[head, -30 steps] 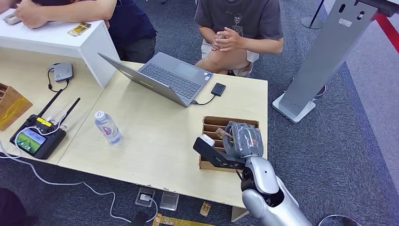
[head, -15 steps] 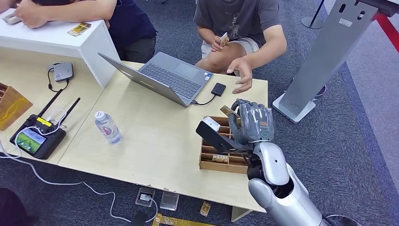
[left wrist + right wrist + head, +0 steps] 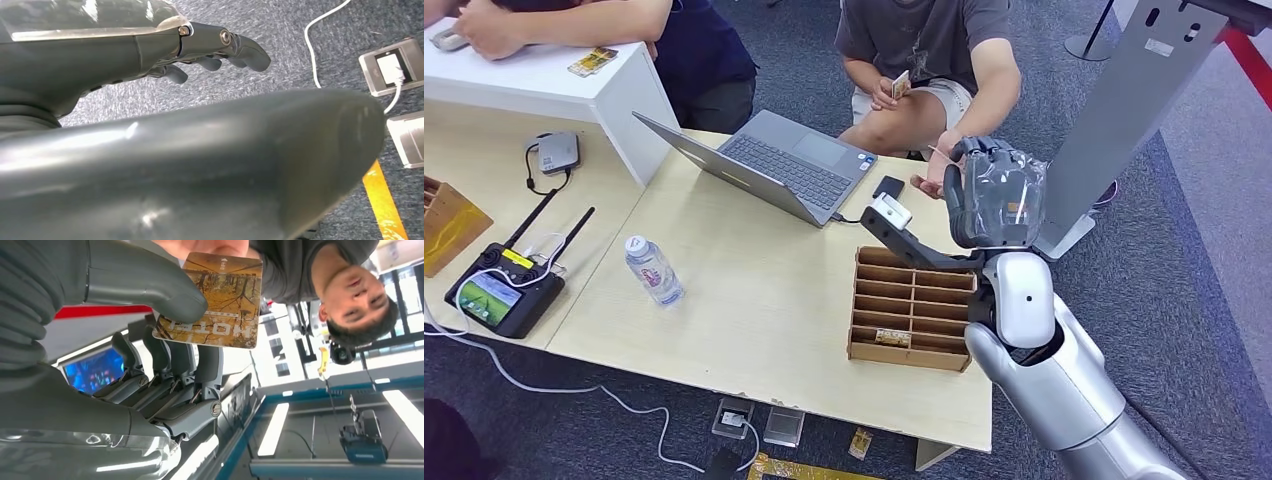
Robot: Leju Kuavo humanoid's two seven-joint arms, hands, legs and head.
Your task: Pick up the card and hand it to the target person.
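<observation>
My right hand (image 3: 996, 195) is raised above the table's far right edge and pinches a brown hotel card (image 3: 215, 300) between the thumb (image 3: 150, 287) and the fingers. The person in a grey T-shirt (image 3: 934, 40) sits just beyond it. That person's hand (image 3: 939, 178) reaches up beside my hand, and their open palm waits by the card's far edge. Their other hand holds another card (image 3: 900, 84). My left hand (image 3: 150, 45) hangs over the carpet with fingers apart and nothing in it.
A wooden slotted box (image 3: 911, 310) with one card (image 3: 886, 337) in it stands below my right arm. An open laptop (image 3: 769, 160), a water bottle (image 3: 653, 270) and a remote controller (image 3: 499, 292) lie to the left. A grey stand (image 3: 1114, 120) rises at right.
My right hand has risen from the slotted box with the card and moved away toward the seated person. The person's hand has come up beside it to the card.
</observation>
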